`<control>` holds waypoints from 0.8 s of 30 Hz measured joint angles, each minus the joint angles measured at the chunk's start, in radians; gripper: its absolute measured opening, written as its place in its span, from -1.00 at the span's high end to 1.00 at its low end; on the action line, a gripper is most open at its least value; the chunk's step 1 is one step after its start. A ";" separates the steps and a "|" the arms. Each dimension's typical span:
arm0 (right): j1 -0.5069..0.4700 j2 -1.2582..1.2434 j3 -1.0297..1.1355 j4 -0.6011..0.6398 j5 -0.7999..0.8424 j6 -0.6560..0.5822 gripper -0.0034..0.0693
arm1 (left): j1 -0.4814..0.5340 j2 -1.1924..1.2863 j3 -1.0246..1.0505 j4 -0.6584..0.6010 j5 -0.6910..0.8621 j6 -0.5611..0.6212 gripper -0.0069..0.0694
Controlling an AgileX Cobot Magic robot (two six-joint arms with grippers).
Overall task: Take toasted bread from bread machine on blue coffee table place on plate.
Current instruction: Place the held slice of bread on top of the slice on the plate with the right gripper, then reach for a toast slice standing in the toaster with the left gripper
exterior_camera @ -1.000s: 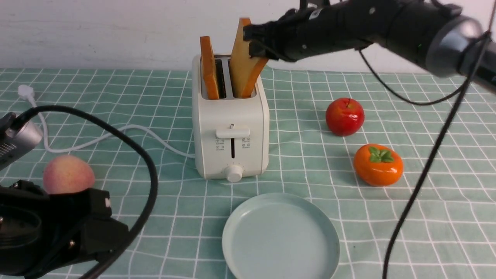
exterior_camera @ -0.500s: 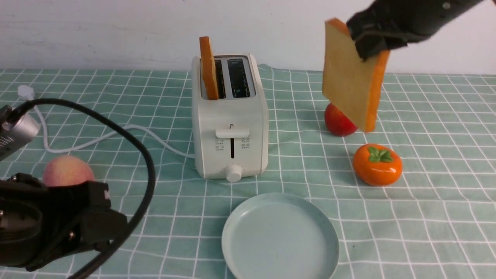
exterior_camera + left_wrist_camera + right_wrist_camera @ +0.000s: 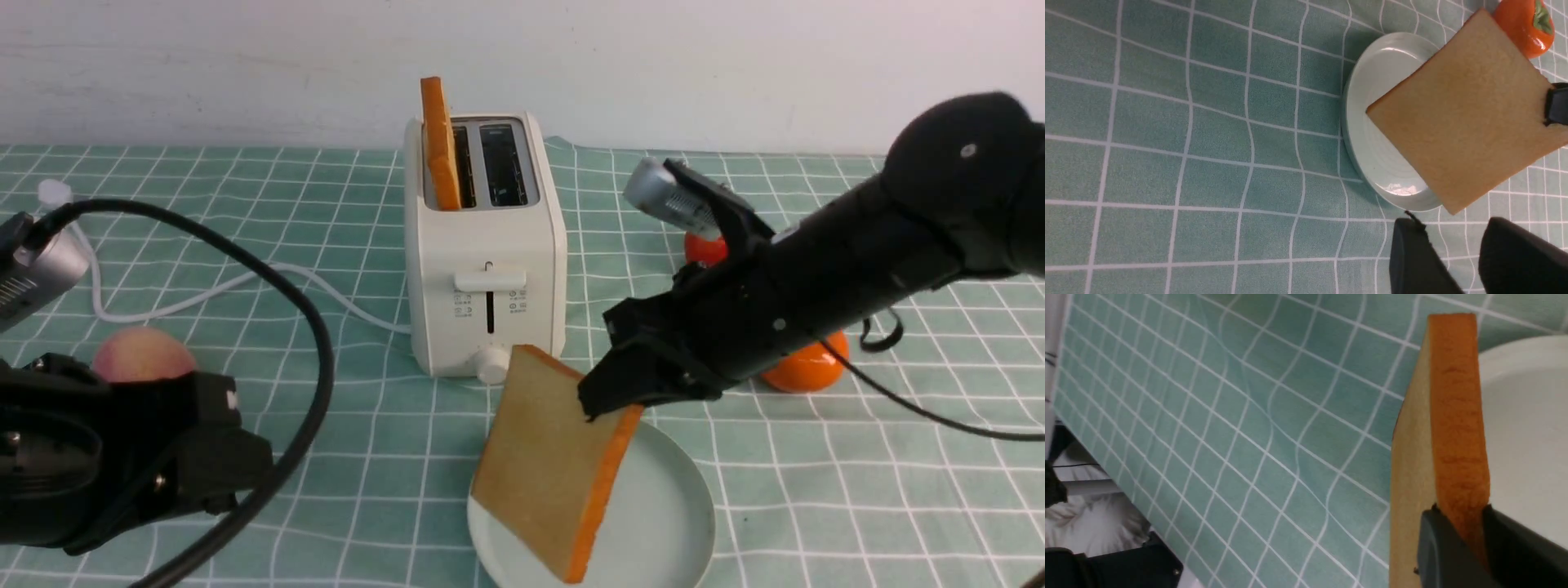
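Note:
My right gripper (image 3: 614,400) is shut on one slice of toasted bread (image 3: 549,461) and holds it tilted over the pale blue-green plate (image 3: 669,506). In the right wrist view the jaws (image 3: 1466,522) clamp its orange crust (image 3: 1455,416) above the plate (image 3: 1527,428). The second slice (image 3: 438,143) stands in the left slot of the cream-white bread machine (image 3: 486,261) on the blue coffee table (image 3: 163,180). My left gripper (image 3: 1449,241) is open and empty, high above the table at the front left, away from the plate (image 3: 1372,139) and the held slice (image 3: 1466,122).
A peach (image 3: 140,355) lies at the left behind my left arm. A red apple (image 3: 702,247) and an orange persimmon (image 3: 804,367) lie at the right, partly hidden by my right arm. The white cord (image 3: 245,282) runs left from the toaster.
My right gripper lifted one slice out of the toaster's right slot, swung it right and high, then brought it down and forward over the plate. The left arm barely moved.

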 joint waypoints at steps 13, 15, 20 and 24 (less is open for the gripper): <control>-0.004 0.119 0.025 -0.012 -0.087 0.033 0.37 | 0.000 0.021 0.000 -0.017 -0.084 0.043 0.16; -0.025 0.081 0.025 -0.119 -0.097 0.087 0.08 | 0.000 0.032 0.000 -0.029 -0.124 0.110 0.16; -0.069 -0.018 0.025 -0.225 -0.095 0.146 -0.26 | 0.000 0.080 -0.036 -0.052 -0.189 0.172 0.16; -0.108 -0.152 0.025 -0.251 -0.048 0.169 -0.42 | 0.000 0.197 -0.180 -0.056 -0.185 0.179 0.10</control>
